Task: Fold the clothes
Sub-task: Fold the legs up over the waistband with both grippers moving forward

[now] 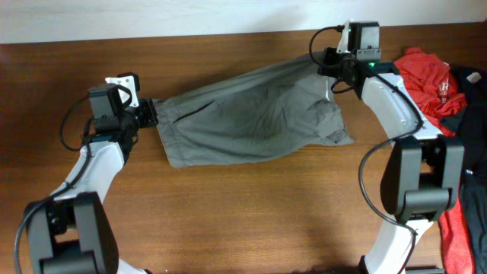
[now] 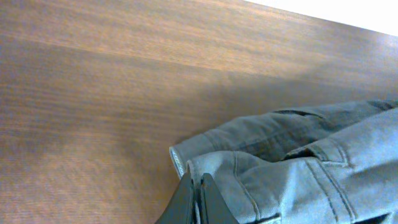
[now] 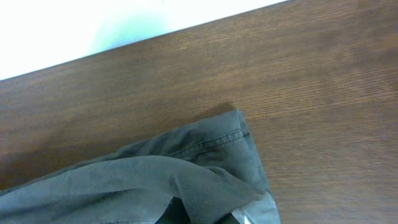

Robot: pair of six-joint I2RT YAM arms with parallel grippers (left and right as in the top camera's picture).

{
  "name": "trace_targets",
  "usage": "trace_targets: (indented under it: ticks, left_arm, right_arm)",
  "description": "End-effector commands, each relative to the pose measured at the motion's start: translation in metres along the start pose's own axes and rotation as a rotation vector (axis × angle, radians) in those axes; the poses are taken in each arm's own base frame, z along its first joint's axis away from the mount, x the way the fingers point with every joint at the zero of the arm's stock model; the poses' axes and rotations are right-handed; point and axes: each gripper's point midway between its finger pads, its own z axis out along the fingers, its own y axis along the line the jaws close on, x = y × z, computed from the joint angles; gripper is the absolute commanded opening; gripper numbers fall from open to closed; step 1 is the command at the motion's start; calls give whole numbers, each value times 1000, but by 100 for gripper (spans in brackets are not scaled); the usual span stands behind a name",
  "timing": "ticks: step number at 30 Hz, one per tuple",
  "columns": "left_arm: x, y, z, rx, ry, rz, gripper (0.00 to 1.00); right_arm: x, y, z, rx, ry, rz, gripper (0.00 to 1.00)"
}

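The grey-olive shorts (image 1: 251, 118) lie stretched across the middle of the wooden table, with pockets and seams showing. My left gripper (image 1: 149, 112) is shut on the shorts' left edge; in the left wrist view the black fingers (image 2: 200, 193) pinch the hem beside the stitched fabric (image 2: 298, 168). My right gripper (image 1: 335, 72) holds the far right corner. In the right wrist view the cloth (image 3: 186, 174) drapes over the fingers (image 3: 205, 218) and hides most of them; a paler lining shows at the corner.
A pile of red and dark clothes (image 1: 430, 80) lies at the table's right edge, beside the right arm. The table's far edge meets a white wall (image 1: 190, 15). Bare wood (image 1: 251, 213) lies in front of the shorts.
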Motion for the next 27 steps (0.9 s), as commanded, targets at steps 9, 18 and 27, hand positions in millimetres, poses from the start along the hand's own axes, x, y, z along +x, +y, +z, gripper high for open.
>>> trace_targets:
  ticks: [9,18,27]
  left_arm:
    - [-11,14,33,-27,-38,-8,23]
    - [-63,10,-7,14,53,-10,96]
    - [-9,-35,-2,42,269,108,26]
  right_arm:
    - [1,-4,19,-16,-6,26,51]
    - [41,-12,-33,35,219,-90,52]
    - [127,-14,-12,32,484,-53,11]
